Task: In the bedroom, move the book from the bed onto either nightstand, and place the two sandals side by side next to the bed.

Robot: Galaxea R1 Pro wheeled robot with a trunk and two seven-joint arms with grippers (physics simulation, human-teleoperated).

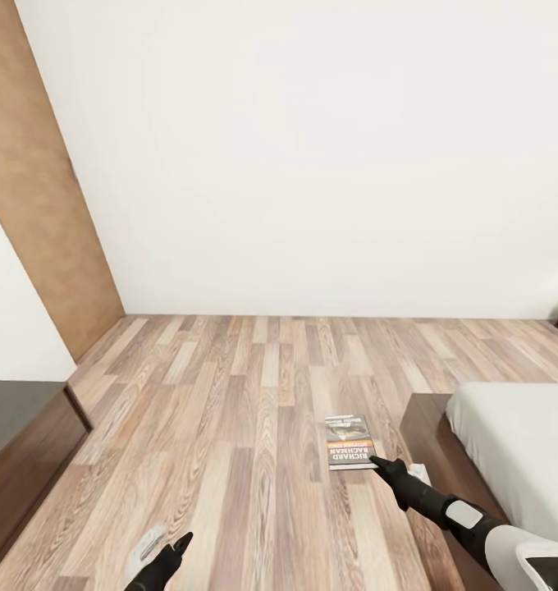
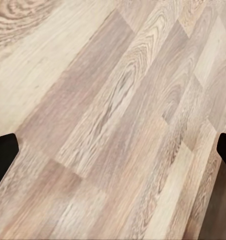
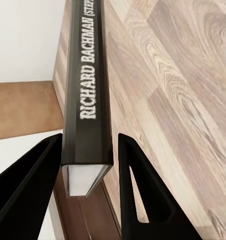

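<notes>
A: Right gripper is holding the book by one end, spine between the two fingers. The fingers are closing on it from both sides, though I'm seeing a sliver of gap on the right flank in the right wrist view, so contact is looking thin.

B: Where's the book sitting relative to the hand?

A: Sticking straight out past the fingertips, cantilevered over the wood floor, cover facing up toward the head camera. It's hanging just beside the bed frame corner, off the mattress.

B: Risk?

A: Pinching only the near end, so the long free end is levering on the grip. A fast swing or base turn is probably going to make it pivot or slide out onto the floor. Also clipping the bed frame on the way.

B: Left side?

A: Left gripper is hanging low over bare floor, fingers spread wide, carrying nothing. Dark low cabinet is showing at far left; can't confirm it's a nightstand.
</notes>
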